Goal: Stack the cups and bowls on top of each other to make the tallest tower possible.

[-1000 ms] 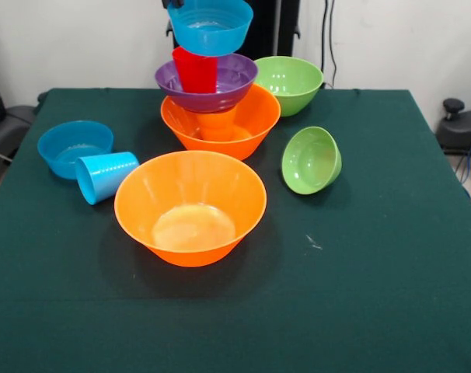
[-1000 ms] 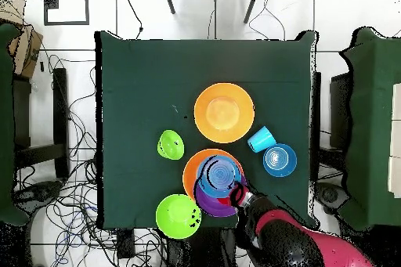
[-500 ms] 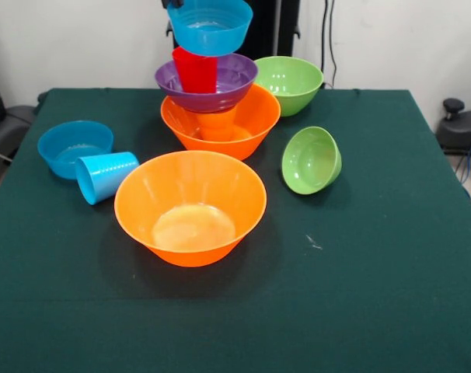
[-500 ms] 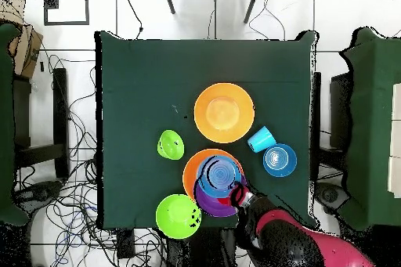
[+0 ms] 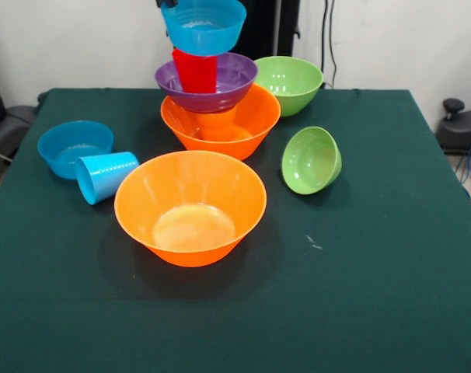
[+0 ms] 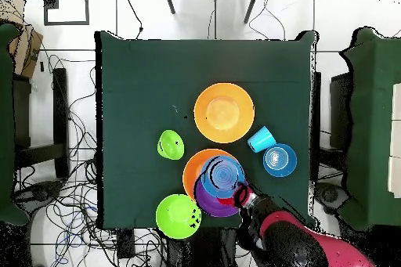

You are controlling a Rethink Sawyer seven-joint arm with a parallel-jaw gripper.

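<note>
- Now the small blue bowl (image 5: 203, 25) held above the tower (image 5: 212, 93) is a little further towards the table's (image 5: 375, 272) left edge in the front view than it did a moment ago. Its rim is still at the picture's top.
- Nothing else has moved. The red cup (image 5: 195, 71) still stands in the purple bowl (image 5: 224, 92), which rests on the orange cup (image 5: 217, 124) inside the large orange bowl (image 5: 247, 128), close to the middle of the table's far edge.
- The gripper (image 5: 162, 3) shows only as a dark tip at the top bowl's left rim. Overhead it has slid slightly outwards along with the bowl. It is pinching the rim.
- The likely reading is that the top bowl is being lined up above the red cup, to be set on it. It overhangs the cup widely, so setting it down may unsettle the tower.
- Unused pieces are as they were: the second large orange bowl (image 5: 190, 206) at the table's centre; the light blue cup (image 5: 105, 176) on its side, touching the other small blue bowl (image 5: 74, 148) by the left edge; the large green bowl (image 5: 290, 81) at the far edge; and the small green bowl (image 5: 311, 160), tilted, right of centre.
</note>
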